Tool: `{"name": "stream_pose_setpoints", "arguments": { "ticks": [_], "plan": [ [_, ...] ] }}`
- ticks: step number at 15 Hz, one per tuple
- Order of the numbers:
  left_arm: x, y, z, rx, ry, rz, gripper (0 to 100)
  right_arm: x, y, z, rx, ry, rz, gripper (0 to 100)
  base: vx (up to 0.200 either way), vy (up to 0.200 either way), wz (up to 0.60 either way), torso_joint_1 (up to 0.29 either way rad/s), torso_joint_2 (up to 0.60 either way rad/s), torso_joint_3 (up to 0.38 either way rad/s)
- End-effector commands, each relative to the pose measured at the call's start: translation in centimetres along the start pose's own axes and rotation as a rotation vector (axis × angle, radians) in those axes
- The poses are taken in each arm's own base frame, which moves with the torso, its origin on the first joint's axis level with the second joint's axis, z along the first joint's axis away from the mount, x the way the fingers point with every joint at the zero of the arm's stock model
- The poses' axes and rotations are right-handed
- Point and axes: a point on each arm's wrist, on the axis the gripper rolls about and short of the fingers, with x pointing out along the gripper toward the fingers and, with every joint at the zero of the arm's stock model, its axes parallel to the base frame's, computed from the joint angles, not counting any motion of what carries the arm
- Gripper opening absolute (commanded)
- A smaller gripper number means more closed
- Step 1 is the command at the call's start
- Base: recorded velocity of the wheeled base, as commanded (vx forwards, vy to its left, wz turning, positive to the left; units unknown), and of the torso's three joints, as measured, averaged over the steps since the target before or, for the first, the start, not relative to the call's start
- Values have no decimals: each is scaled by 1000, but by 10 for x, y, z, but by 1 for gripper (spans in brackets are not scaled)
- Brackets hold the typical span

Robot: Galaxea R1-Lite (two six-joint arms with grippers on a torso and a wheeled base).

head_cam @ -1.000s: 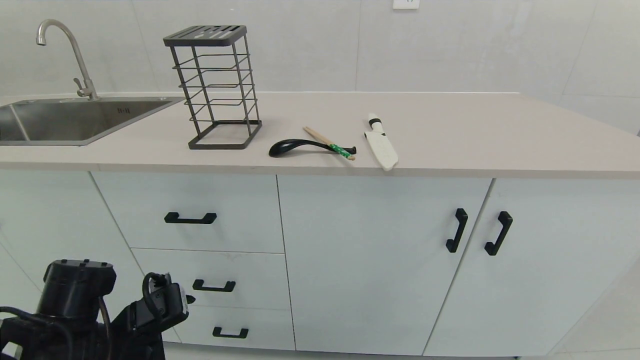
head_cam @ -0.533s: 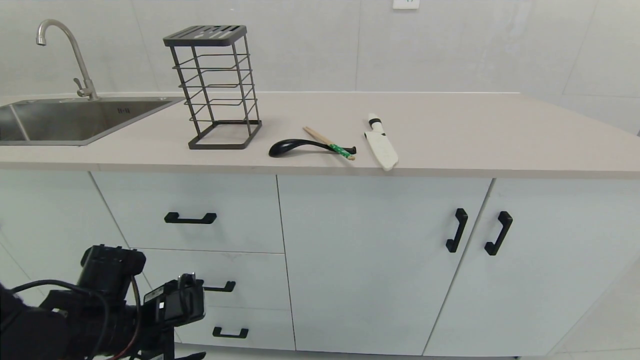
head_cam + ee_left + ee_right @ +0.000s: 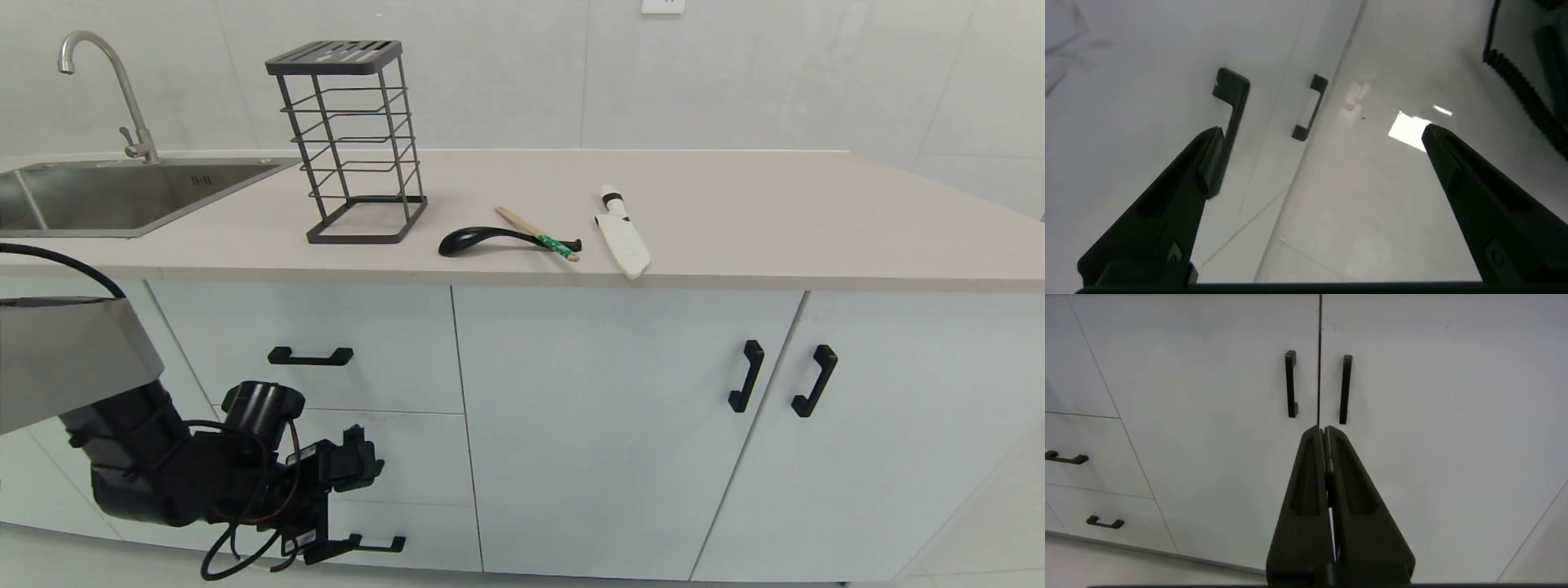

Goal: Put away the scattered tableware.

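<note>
- Head view: spoon [image 3: 482,239], chopsticks [image 3: 535,232] and knife [image 3: 624,237] are laid on the countertop [image 3: 735,220], at 3 o'clock of the rack [image 3: 351,143].
- Left gripper [image 3: 1323,139] is spread wide, nothing held.
- Right wrist view: right gripper [image 3: 1324,437] is clamped closed, empty.

Bench [image 3: 775,220]: wire rack [image 3: 351,143] stood beside inset sink [image 3: 122,196]; black spoon [image 3: 482,240], chopsticks [image 3: 535,233], white knife [image 3: 623,233] laid near front edge.

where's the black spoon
In the head view the black spoon lies near the counter's front edge, right of the wire rack and left of the white knife, its handle crossing the chopsticks.
</note>
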Motion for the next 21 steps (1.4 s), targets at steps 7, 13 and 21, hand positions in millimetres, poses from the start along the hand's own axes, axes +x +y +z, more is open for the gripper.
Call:
{"name": "stream_pose_setpoints", "arguments": {
  "ticks": [7,13,21],
  "plan": [
    [34,11,-14,6,30,-20,100,0,0,0,-3,1,0,0,0,0,0,0,0,0],
    [51,19,-24,-11,58,-9,100,0,0,0,-3,1,0,0,0,0,0,0,0,0],
    [58,11,-28,1,78,-59,100,0,0,0,-3,1,0,0,0,0,0,0,0,0]
  ]
}}
